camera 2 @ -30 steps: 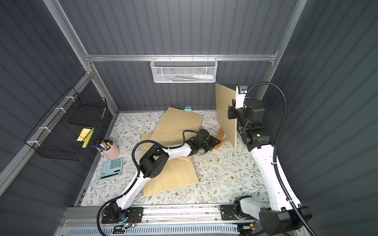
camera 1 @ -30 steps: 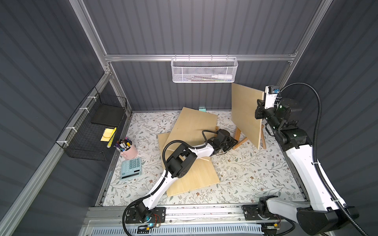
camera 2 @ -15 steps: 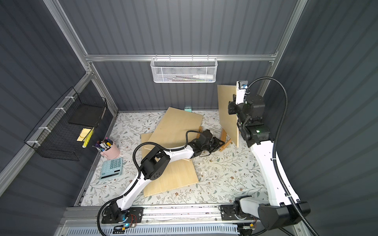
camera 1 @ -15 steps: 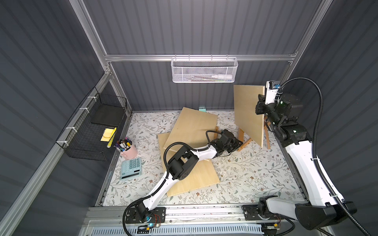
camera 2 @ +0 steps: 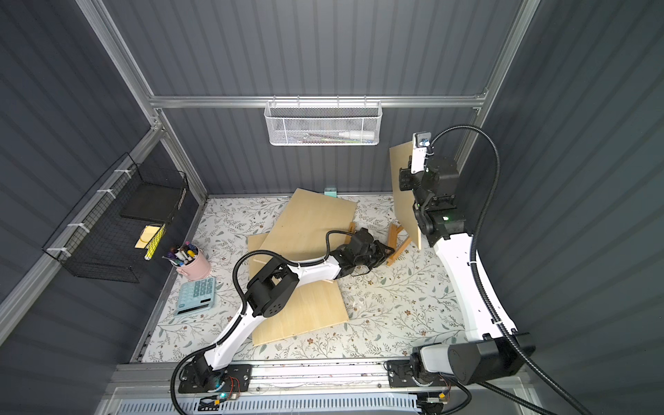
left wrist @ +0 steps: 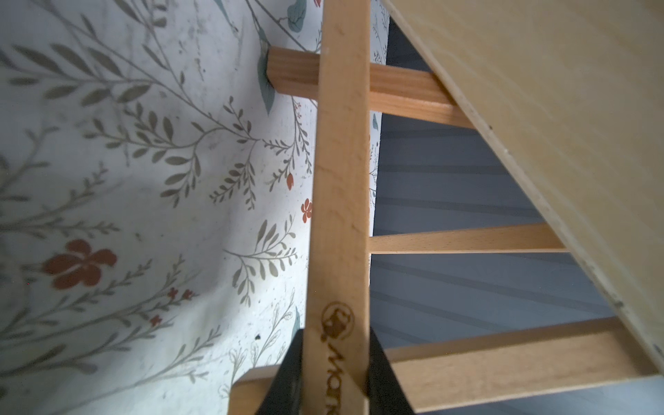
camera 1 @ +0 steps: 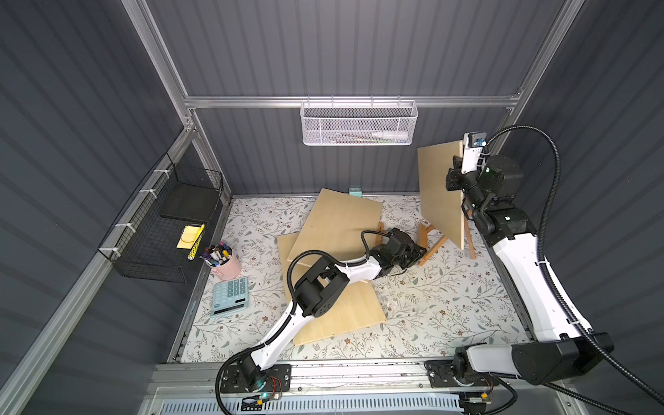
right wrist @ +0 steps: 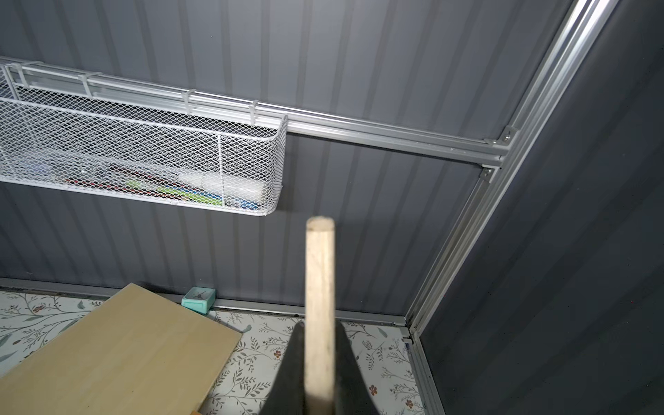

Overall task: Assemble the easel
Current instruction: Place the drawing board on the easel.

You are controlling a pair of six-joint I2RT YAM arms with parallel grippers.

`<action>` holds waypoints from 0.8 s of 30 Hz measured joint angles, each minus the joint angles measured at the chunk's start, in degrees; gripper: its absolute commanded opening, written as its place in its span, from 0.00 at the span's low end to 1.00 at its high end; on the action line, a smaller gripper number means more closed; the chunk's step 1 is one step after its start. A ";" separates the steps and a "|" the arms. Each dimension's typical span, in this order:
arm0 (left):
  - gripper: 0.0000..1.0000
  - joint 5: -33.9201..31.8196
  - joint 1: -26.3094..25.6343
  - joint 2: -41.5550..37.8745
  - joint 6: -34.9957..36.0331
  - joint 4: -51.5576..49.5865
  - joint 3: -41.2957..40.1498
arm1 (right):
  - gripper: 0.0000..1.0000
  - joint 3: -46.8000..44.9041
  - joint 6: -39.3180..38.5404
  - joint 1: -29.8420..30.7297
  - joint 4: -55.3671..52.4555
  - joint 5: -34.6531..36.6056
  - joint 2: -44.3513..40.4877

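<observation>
one easel leg [left wrist: 341, 179] sits, seemingly clamped, inside the left pincer [left wrist: 336, 377].

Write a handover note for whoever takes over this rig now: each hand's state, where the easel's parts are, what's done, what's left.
Left hand: shut on a bar of the easel frame, rear right.
Right hand: shut on the upright board, held over the frame.
Two spare boards lie flat in the middle, overlapping.
Done: frame gripped, board raised upright.
Left: seat the board on the frame, then release; whether it already rests there is unclear.
</observation>
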 measured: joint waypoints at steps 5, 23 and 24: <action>0.00 -3.50 -0.52 -0.20 1.14 -1.40 0.24 | 0.00 -5.62 2.56 -0.02 0.83 0.37 -4.90; 0.48 -16.24 -1.27 0.70 -7.89 -0.04 -1.57 | 0.00 -29.66 14.75 0.31 -0.33 -0.17 -25.35; 0.53 -16.26 -1.27 0.85 -7.91 -0.35 -1.60 | 0.00 -30.42 15.19 0.31 -0.48 -0.20 -25.75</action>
